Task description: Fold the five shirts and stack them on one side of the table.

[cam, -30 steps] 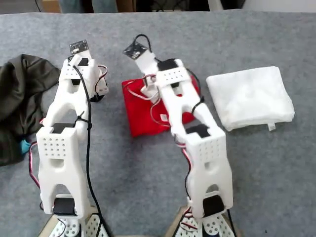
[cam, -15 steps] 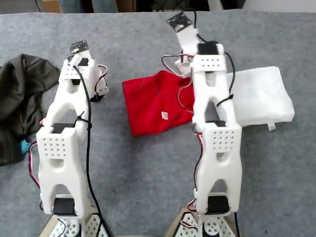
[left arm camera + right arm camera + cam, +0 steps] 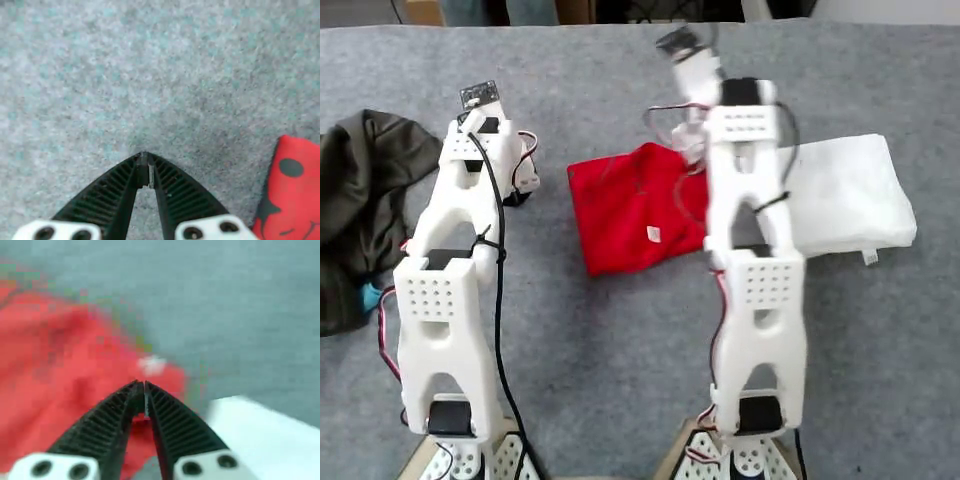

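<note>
At mid-table lies the red shirt [image 3: 630,215]. The right end effector [image 3: 144,390], clenched, is empty above its right edge, with the folded white shirt [image 3: 845,195] just to the right. The left end effector [image 3: 145,160] is clenched and empty, farther left.

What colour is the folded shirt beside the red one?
Folded shirt: white, clearest in the high view.

No readable text or numbers.
The small white tag [image 3: 653,234] on the folded red cloth shirt [image 3: 620,215] is too small to read, and the black marks [image 3: 290,167] on that fabric seem to be shapes, not letters.
</note>
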Robot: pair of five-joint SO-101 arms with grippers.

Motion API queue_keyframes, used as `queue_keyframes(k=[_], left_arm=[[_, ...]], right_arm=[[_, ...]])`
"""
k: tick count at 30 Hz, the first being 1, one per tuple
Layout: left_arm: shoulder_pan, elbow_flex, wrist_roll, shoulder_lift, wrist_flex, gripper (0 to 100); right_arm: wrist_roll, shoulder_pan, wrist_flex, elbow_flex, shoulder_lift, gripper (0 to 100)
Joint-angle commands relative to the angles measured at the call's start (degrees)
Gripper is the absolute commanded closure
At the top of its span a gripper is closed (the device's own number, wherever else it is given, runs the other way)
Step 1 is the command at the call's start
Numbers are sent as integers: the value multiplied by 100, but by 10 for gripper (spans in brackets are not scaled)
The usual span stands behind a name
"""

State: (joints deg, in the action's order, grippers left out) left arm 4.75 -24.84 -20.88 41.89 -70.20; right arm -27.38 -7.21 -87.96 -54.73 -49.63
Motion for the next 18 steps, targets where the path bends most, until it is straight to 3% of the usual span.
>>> queue_keyframes(k=[1, 6, 18], left_arm=[[295, -101, -53, -9, 88, 971], [295, -101, -53, -9, 88, 971], [303, -92, -53, -9, 88, 971]], right_arm=[[0, -448, -404, -207, 286, 984], [0, -369, 413, 233, 251, 984], [0, 1011, 2321, 31, -365, 984]])
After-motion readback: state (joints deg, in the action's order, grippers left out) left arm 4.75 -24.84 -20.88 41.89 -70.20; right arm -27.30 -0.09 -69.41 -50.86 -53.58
